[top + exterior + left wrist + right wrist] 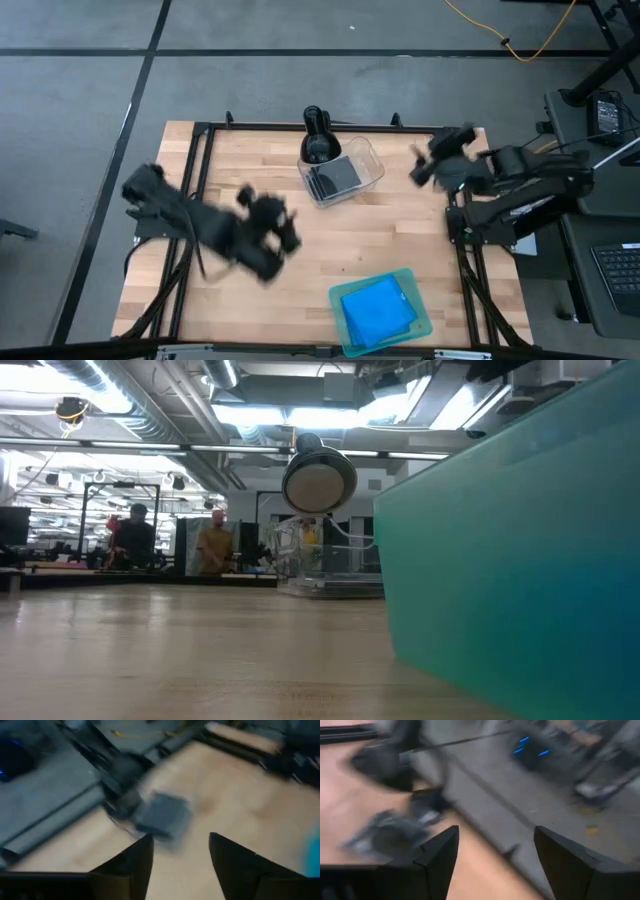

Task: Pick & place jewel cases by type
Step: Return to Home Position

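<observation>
The bright blue jewel cases (378,308) lie stacked flat in the translucent teal tray (420,325) near the table's near edge. Black-and-clear disc cases (335,176) lie in the clear plastic tub (372,160) at the far middle. The tub with its dark cases also shows blurred in the left wrist view (162,815). My left gripper (287,236) is open and empty above the table's left-middle. My right gripper (420,168) is open and empty above the far right, right of the tub. Its fingers (442,852) hold nothing.
A black round-headed object (317,135) stands at the far edge behind the tub, and also shows in the low view (318,480). The teal tray's wall (500,560) fills the low view's right. Bare wood lies between tub and tray. People stand in the room beyond (135,535).
</observation>
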Available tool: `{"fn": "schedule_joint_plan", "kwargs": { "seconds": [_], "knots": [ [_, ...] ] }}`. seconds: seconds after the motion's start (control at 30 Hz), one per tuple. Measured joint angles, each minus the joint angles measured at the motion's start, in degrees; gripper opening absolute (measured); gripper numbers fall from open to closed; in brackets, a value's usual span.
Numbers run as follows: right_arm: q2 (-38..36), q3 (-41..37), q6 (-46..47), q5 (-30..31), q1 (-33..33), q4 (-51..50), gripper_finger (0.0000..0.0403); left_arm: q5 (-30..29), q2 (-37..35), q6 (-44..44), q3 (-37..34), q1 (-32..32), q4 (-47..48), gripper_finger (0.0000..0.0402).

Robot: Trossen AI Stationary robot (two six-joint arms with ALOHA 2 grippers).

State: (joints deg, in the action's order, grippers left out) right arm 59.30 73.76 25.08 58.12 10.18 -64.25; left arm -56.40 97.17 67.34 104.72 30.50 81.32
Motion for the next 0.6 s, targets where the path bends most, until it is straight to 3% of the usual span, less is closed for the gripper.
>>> {"fn": "schedule_joint_plan", "kwargs": {
  "seconds": [0.1,0.2,0.3,0.37,0.47,0.6],
  "knots": [
    [-4.3,0.0,-10.2,2.1,-6.6,2.8,0.0261,-0.9,-6.4,-8.9,-1.1,-7.6,-2.9,0.0151],
    [-9.3,-0.8,-20.9,-1.4,-15.0,9.7,0.0261,1.5,-13.5,-20.8,-3.4,-15.5,-9.8,0.0102],
    [-16.0,-7.2,-32.8,-14.9,-24.0,26.3,0.0251,6.4,-21.3,-33.2,-8.0,-22.1,-19.1,0.0045],
    [-20.0,-13.2,-38.8,-23.8,-29.6,36.6,0.0233,10.0,-26.4,-36.7,-12.8,-25.7,-24.6,0.0013],
    [-23.6,-21.9,-40.6,-31.7,-36.5,42.0,0.0185,14.3,-32.7,-36.0,-22.0,-29.3,-31.8,0.0004],
    [-26.0,-31.4,-37.0,-49.2,-40.9,42.9,0.0089,17.8,-39.2,-30.5,-37.1,-30.0,-42.0,0.0001]
  ]
}}
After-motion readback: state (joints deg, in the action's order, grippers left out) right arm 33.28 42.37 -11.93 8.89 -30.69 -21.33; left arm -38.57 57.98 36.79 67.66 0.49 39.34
